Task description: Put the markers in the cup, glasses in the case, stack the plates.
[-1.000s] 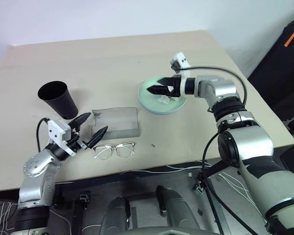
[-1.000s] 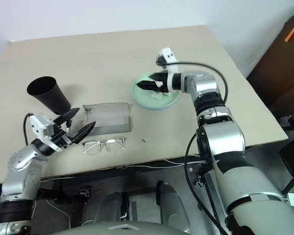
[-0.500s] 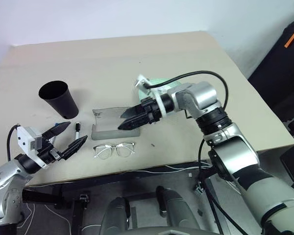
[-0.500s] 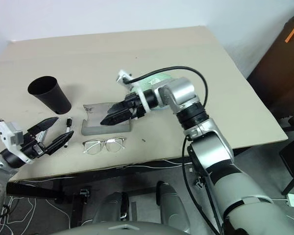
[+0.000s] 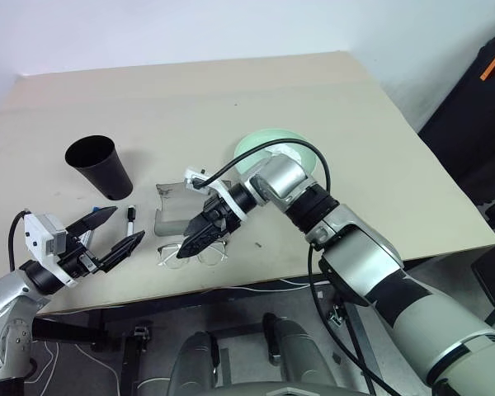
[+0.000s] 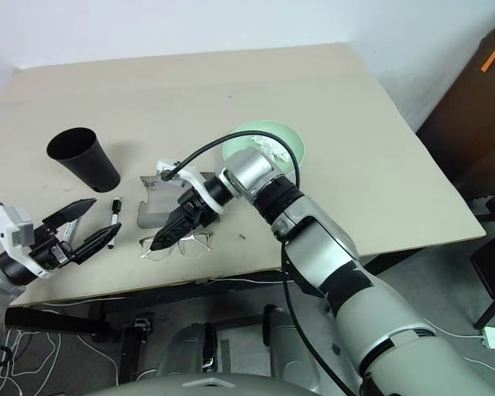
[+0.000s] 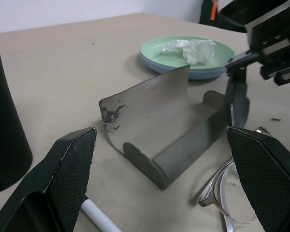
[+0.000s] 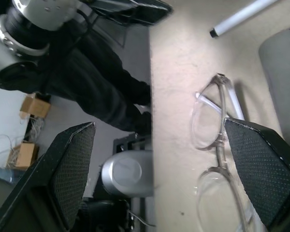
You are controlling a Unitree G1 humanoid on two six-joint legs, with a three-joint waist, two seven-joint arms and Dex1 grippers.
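While your right gripper (image 5: pixel 200 237) hangs with its black fingers spread wide and nothing between them, its tips sit just over the glasses (image 6: pixel 175 245), which lie on the worktop (image 5: pixel 231 91) a little apart from the near side of the case (image 7: pixel 159 130). Take that case as your landmark: it is grey, felt-like and folded open, its flap curling up, so the glasses step looks not yet done.

Left of the case lies one slim white marker (image 5: pixel 129 220) with a dark cap, outside the tall black tapered cup (image 5: pixel 99 167) standing beyond it; a second marker, with a blue cap, is partly hidden behind your left gripper's fingers. Right of the case, a pale mint plate (image 7: pixel 183 55) rests on a light blue one, seemingly stacked, with crumpled white tissue (image 7: pixel 191 48) on top.

Your left gripper (image 5: pixel 107 233), likewise wide open and empty, hovers left of the case.
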